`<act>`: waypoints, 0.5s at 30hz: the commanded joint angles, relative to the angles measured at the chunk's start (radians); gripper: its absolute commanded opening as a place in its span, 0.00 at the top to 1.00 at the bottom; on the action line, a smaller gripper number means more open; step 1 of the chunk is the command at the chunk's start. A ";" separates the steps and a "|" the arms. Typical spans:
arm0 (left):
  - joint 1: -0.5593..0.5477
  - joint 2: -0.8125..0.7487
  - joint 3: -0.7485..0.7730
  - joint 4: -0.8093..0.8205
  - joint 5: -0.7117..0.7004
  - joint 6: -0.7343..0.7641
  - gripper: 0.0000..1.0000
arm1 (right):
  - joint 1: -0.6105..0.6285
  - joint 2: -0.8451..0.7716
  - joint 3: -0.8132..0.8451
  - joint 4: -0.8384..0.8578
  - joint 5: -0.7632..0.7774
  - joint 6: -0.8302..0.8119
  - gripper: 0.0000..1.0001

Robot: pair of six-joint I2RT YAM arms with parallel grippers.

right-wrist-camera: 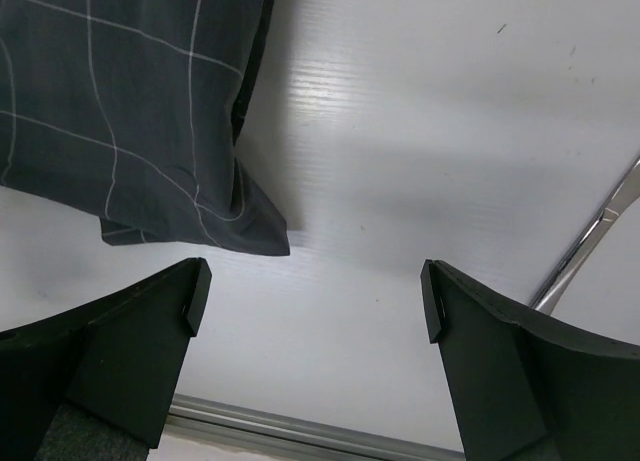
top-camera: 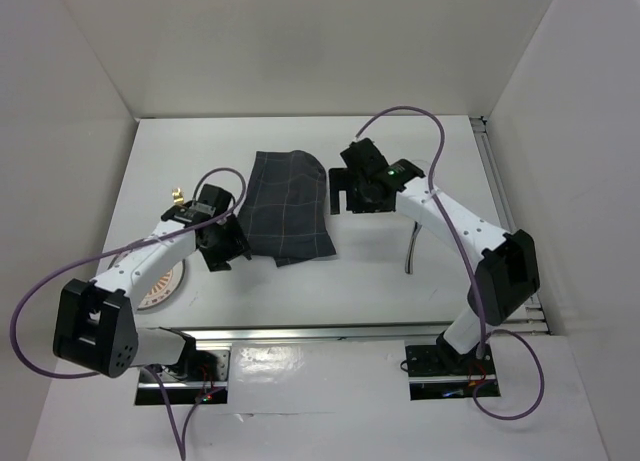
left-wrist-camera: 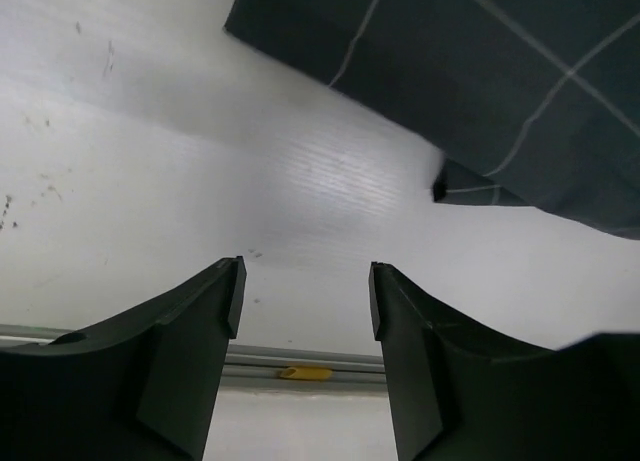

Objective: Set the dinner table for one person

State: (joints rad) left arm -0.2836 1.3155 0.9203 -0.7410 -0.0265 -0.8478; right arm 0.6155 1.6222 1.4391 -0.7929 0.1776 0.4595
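White dinner table [top-camera: 380, 281], rumpled grid-lined cloth [top-camera: 290, 206]

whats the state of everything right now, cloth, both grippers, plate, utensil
cloth: loose on the table, rumpled, corners folded, not held
left gripper: open, empty, beside the cloth's edge
right gripper: open, empty, beside a folded cloth corner
plate: flat on the table, partly hidden under the left arm
utensil: lying on the table right of the cloth, not held
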 commanded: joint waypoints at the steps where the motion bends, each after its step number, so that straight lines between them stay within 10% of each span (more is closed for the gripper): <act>1: 0.009 -0.050 -0.069 0.011 0.033 -0.172 0.31 | 0.006 -0.120 -0.042 0.102 0.040 0.019 0.00; 15: 0.109 -0.090 -0.249 0.347 0.088 -0.375 0.25 | 0.006 -0.090 -0.045 0.084 -0.012 -0.022 0.00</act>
State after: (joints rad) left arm -0.2050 1.1896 0.6273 -0.4934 0.0532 -1.1671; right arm 0.6155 1.5372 1.3697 -0.7261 0.1734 0.4294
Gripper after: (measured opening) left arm 0.757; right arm 0.999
